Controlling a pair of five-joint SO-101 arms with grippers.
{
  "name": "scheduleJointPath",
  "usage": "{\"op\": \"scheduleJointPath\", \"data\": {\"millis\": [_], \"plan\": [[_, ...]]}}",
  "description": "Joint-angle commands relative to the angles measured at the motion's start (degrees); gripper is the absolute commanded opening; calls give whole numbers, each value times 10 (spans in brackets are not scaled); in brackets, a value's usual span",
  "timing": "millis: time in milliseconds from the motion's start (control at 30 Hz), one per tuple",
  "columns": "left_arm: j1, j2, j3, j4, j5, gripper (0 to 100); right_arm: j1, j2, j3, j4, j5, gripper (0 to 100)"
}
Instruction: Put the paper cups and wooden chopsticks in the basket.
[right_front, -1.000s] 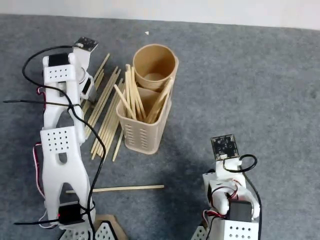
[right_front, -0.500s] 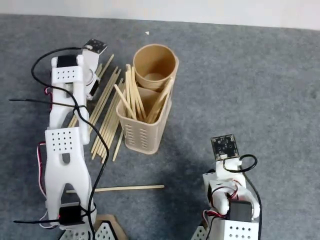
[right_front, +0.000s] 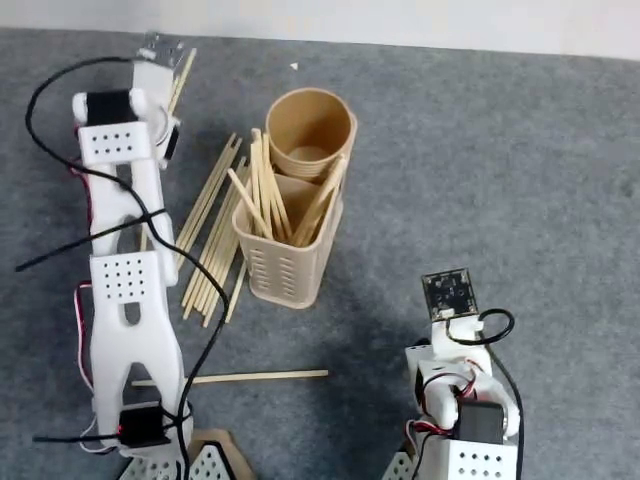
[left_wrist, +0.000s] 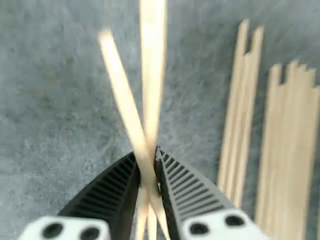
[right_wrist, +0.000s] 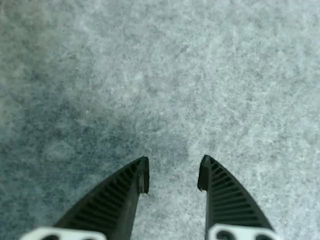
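Spreading across your workspace is a grey felt mat (right_front: 520, 150), with a pale wall (right_front: 400, 15) behind it. From above you see the basket (right_front: 285, 275) holding a paper cup (right_front: 308, 125) and upright sticks (right_front: 265, 190), with a loose pile (right_front: 210, 240) beside it. The left wrist view adds the grip: the left gripper (left_wrist: 146, 154) is pinched on two crossed chopsticks (left_wrist: 152, 75), which jut past its fingertips. The right gripper (right_wrist: 172, 175) gapes with nothing in it, over bare mat.

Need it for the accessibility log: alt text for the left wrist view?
The left gripper is shut on a few crossed chopsticks, with grey carpet behind them. Loose chopsticks lie side by side on the carpet nearby.
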Motion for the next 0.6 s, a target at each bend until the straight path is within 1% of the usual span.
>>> {"op": "scheduleJointPath", "data": {"millis": [0, 133, 233, 433, 567], "plan": [[28, -121, 6, 4, 37, 4, 7, -7, 67, 3, 5, 170], [60, -249, 65, 4, 81, 4, 7, -7, 67, 3, 5, 170], [99, -355, 123, 3, 112, 4, 7, -7, 67, 3, 5, 170], [219, -525, 172, 0, 152, 4, 7, -7, 67, 3, 5, 170], [285, -580, 167, -2, 168, 4, 7, -7, 67, 3, 5, 170]]}}
